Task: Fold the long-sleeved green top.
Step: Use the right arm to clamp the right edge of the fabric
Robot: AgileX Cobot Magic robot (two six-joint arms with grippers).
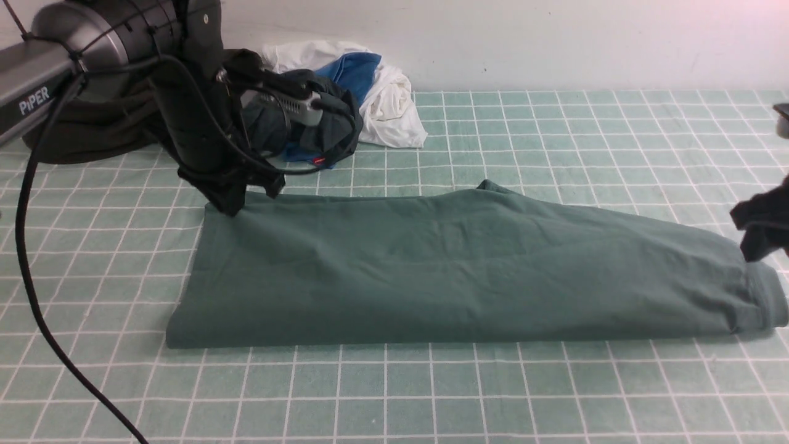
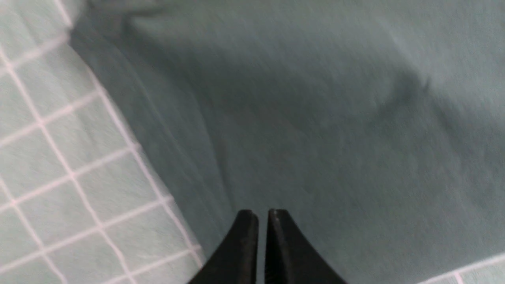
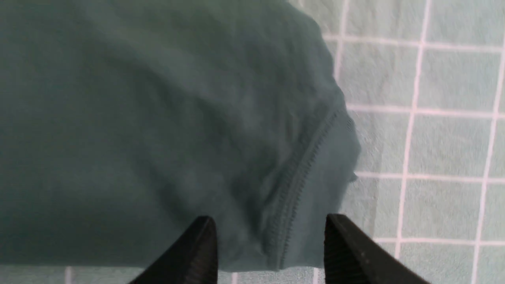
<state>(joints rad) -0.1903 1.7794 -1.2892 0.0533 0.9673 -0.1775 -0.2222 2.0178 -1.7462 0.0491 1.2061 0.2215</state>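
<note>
Front view: the green long-sleeved top (image 1: 456,265) lies as a long folded band across the middle of the checked table cover (image 1: 394,394), running from left to right. The left gripper (image 1: 231,197) is at its far left corner and the right gripper (image 1: 755,237) at its right end. A pile of other clothes (image 1: 370,92) lies just behind the left arm, and I think a wide swing could drag it.

Left wrist view: the jaws are pressed together over the top, near its edge, with no cloth seen between them. A lift from here would probably take nothing, so the fold would go crooked.

Right wrist view: the jaws stand apart over the ribbed band (image 3: 300,169). A shallow bite may catch only the upper layer and open the folded band.
</note>
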